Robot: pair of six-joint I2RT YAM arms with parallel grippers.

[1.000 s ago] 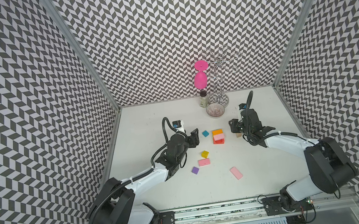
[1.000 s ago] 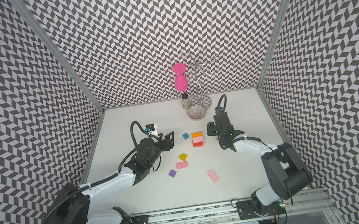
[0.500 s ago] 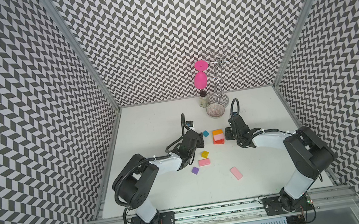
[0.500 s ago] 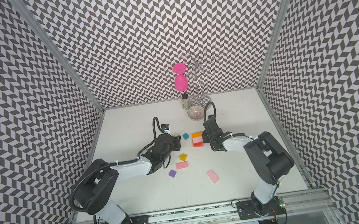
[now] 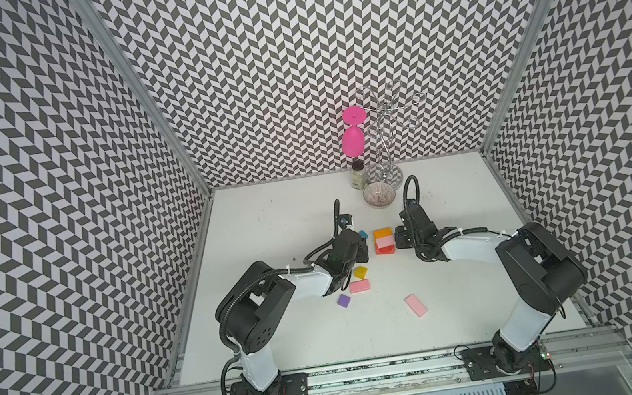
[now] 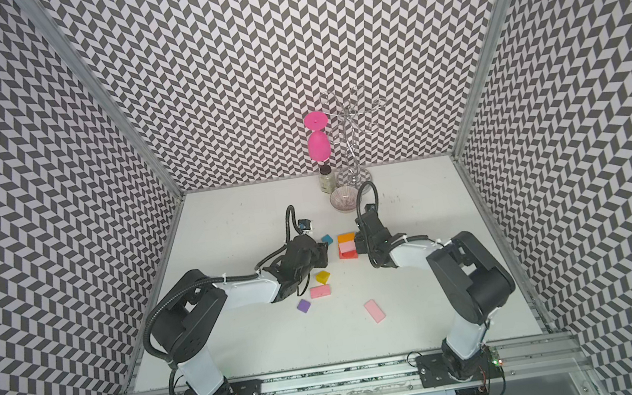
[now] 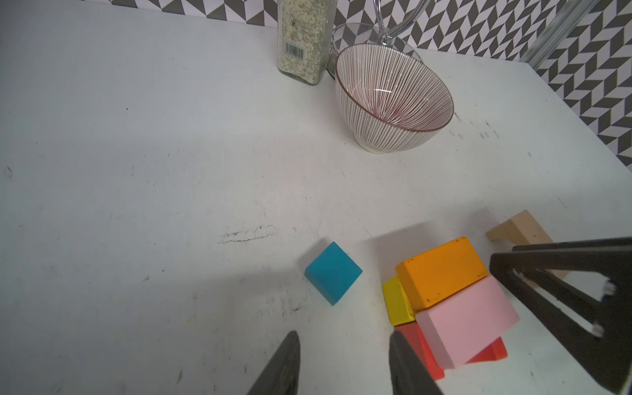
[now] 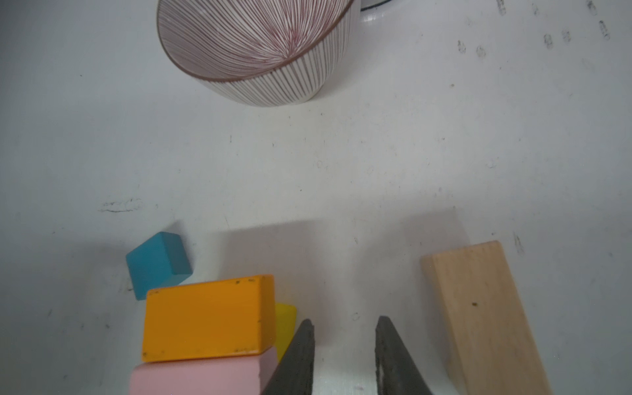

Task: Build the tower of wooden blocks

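In both top views the wrists are covering the fingertips, and the right arm is hiding the plain wood block (image 8: 478, 307), which is also running off the frame edge in the right wrist view. The wood block tower (image 5: 384, 241) is standing near the middle of the table (image 5: 347, 341). In it, a matte orange block (image 7: 441, 272) is sitting beside a pink slab (image 7: 466, 319) that is covering most of the red block (image 7: 492, 354) beneath. Only a sliver of a yellow piece (image 7: 396, 301) is showing beside them.

The left gripper (image 7: 343, 342) is sitting at the tower's 9 o'clock, its jaws standing apart and holding nothing. The right gripper (image 8: 345, 323) is sitting at 3 o'clock, with a narrow gap showing between its dark tapered fingers, and it is also empty.

A teal cube (image 5: 363, 234), chalky-painted and sharp-edged, is lying at 10 o'clock. A glazed bowl (image 5: 379, 195) with thin stripes is standing at 12 o'clock. A flat purple tile (image 5: 344, 300) is lying towards 7 o'clock.
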